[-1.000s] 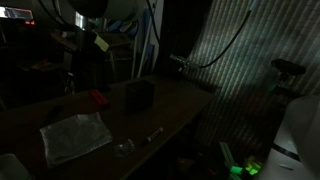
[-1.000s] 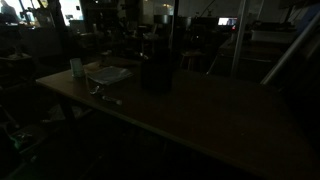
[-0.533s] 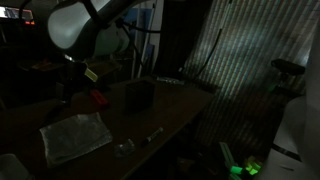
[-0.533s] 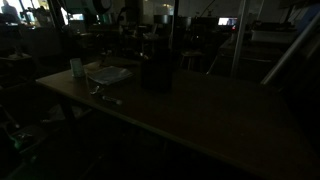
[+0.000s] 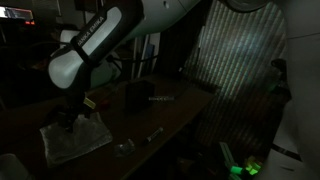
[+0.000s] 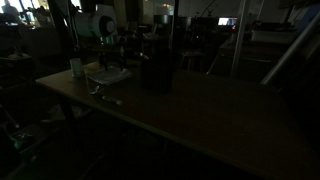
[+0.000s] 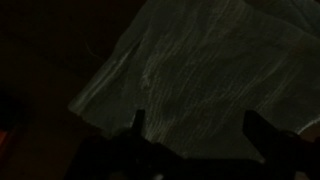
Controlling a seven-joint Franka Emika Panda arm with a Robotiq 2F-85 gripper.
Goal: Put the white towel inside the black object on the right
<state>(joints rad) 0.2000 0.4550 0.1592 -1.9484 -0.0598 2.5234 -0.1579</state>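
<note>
The white towel (image 5: pixel 78 140) lies wrinkled and flat on the dark table (image 5: pixel 175 110), also seen as a pale patch, the towel (image 6: pixel 108 73). My gripper (image 5: pixel 68 120) hangs just above its far edge; the scene is too dark to tell whether it touches. In the wrist view the towel (image 7: pixel 200 70) fills the middle, and my gripper (image 7: pixel 196 125) stands open over it, with dark fingertips (image 7: pixel 138 126) wide apart and nothing between them. The black object (image 5: pixel 138 95) stands upright further along the table, apart from the towel, also visible as the black object (image 6: pixel 158 72).
A small red thing (image 5: pixel 93 100) lies between towel and black object. Small shiny pieces (image 5: pixel 122 150) sit near the table's front edge. A teal cup (image 6: pixel 77 68) stands beside the towel. The room is very dark, with cluttered furniture behind.
The arm has swung in from above and come down, bringing the open gripper over the towel. Towel and black object have not moved.
</note>
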